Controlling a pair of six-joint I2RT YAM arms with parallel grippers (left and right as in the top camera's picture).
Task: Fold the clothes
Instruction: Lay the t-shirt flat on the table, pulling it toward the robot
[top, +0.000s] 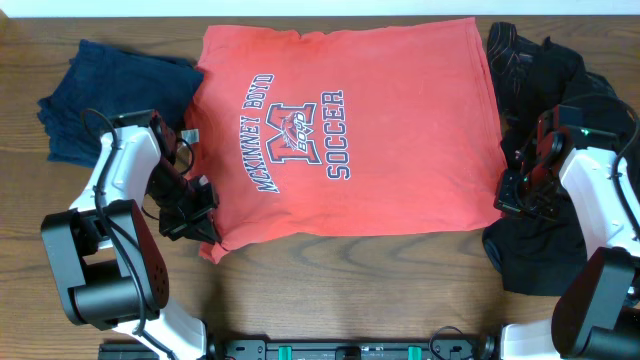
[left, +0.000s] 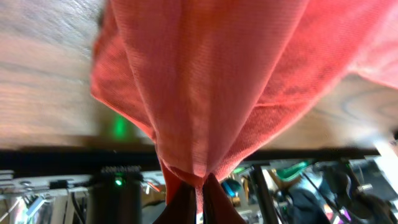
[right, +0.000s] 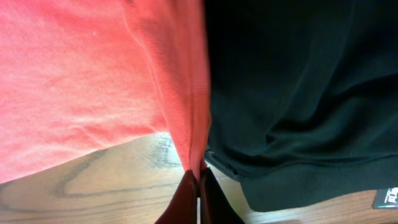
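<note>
The coral-red T-shirt (top: 350, 140) is spread flat on the wooden table (top: 350, 300), lettering up. Its near left corner is gathered into a bunched fold and pinched tight between the fingers of the left gripper (top: 200, 222) — its near right corner is clamped likewise by the right gripper (top: 505, 205). The navy garment (top: 100, 95) is heaped just off the shirt's left edge, and the black clothes (top: 545, 100) are piled against its right edge.
</note>
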